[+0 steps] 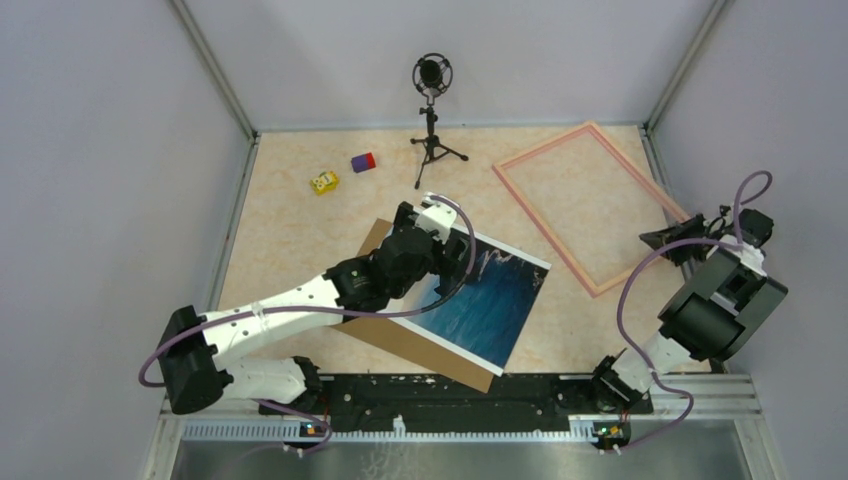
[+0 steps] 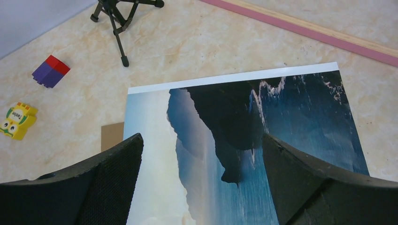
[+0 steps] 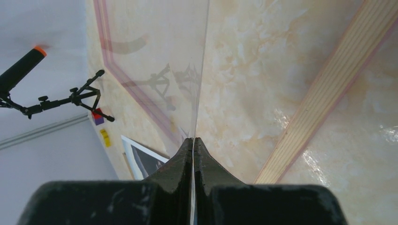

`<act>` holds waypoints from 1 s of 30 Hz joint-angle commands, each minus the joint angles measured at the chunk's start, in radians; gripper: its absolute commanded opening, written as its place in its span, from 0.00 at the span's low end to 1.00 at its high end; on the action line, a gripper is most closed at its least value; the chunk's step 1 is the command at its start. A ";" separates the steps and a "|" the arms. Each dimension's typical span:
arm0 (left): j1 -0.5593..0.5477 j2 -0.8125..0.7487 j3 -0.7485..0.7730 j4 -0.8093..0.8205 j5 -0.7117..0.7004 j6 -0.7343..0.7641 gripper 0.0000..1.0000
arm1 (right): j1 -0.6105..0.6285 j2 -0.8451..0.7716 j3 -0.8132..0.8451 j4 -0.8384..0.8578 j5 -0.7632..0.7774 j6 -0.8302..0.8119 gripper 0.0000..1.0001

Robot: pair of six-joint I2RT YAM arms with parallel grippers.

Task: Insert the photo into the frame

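Left gripper, jaws wide apart, above the photo. Right gripper pinches a clear pane edge-on near the frame. Yellow toy block: label legible.

The left gripper hangs over the photo, its black fingers spread wide, with the cliff and sea between them. A brown board corner peeks from under the print's left edge. Beyond lie one pink rail of the frame, tripod legs, a red-and-purple block and a yellow toy
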 commanded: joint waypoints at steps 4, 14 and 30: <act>-0.002 -0.026 -0.003 0.054 -0.017 0.015 0.99 | -0.013 0.004 0.062 0.030 0.038 -0.018 0.00; -0.015 -0.016 -0.007 0.061 -0.029 0.032 0.99 | -0.043 0.005 0.076 -0.041 0.053 -0.053 0.00; -0.021 -0.011 -0.006 0.063 -0.027 0.031 0.99 | -0.039 0.017 -0.075 0.208 -0.078 0.081 0.38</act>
